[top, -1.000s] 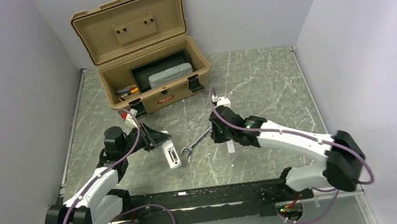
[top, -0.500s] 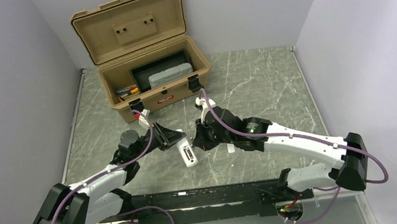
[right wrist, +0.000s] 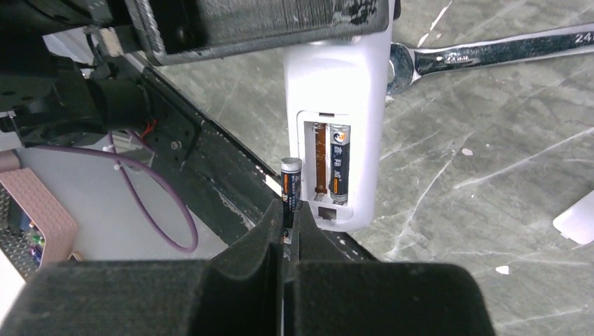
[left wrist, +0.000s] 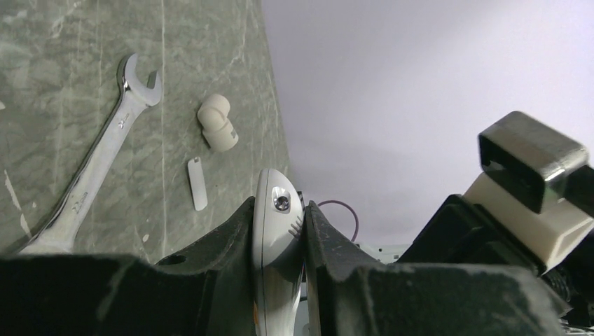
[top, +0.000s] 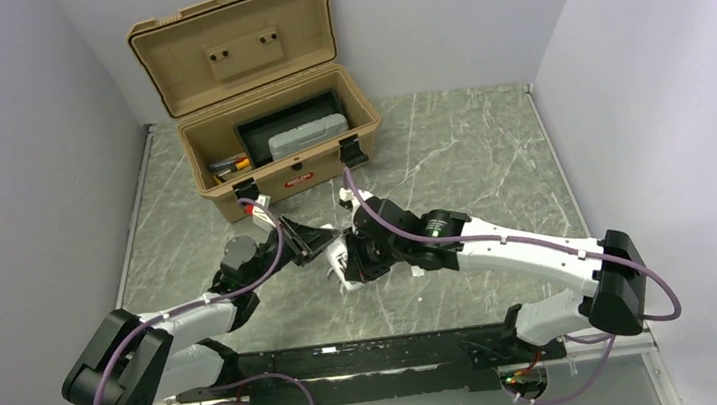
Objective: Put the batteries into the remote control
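Left claw (left wrist: 278, 210) was clenched on the remote control (left wrist: 278, 234), gripping it by the front and back faces near one end. It held the remote off the bench (top: 469, 141), mid-bench in front of the open toolbox (top: 266, 122). The end grip left the rest of the back face free, so in the right wrist view the open battery bay faced the right claw (right wrist: 287, 218).

One battery (right wrist: 339, 168) already sat in the far slot. The near slot (right wrist: 319, 164) was empty.

Right claw was clenched on a second battery (right wrist: 291, 183), pinched at its lower end with the upper part standing clear of the fingers, probably so that end could enter first. This battery stood just beside the bay's left wall, parallel to the slot and not yet inside.

Judged step: seating the second battery, with loading about half done. The next move likely calls for a small sideways shift and careful alignment. Polarity marks were too small to read.

The wrench (left wrist: 98, 161) and the small white curved piece (left wrist: 218, 124) lay on the bench, apart from the work.
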`<state>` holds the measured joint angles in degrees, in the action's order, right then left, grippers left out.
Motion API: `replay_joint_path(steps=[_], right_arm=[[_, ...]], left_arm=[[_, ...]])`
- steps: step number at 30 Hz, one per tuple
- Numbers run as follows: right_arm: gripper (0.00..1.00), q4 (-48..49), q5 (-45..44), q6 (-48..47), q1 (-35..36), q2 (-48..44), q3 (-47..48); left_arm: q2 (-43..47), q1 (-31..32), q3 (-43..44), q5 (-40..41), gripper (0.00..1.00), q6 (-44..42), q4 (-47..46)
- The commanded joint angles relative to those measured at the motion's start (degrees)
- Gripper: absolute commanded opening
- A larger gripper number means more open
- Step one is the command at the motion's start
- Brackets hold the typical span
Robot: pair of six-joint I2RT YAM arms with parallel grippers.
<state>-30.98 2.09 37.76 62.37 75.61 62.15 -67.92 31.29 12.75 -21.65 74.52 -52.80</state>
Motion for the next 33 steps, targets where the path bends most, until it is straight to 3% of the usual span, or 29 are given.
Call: replay_joint_path(steps=[1, 14, 33], right_arm=[[0.0, -3.7, 0.2, 1.4, 0.6, 0.9, 3.9], [0.0, -7.5, -6.5, 1.6, 1.2, 2.0, 7.5], [0.0, -9.1, -7.9, 0.7, 1.2, 5.3, 9.9]], left_arm=[[1.1, 0.5, 0.7, 2.3, 0.0, 0.1, -5.8], [3.3, 0.6, 0.9, 2.4, 0.0, -1.1, -4.4], [2.0, 0.5, 0.6, 1.0, 0.0, 0.1, -7.5]])
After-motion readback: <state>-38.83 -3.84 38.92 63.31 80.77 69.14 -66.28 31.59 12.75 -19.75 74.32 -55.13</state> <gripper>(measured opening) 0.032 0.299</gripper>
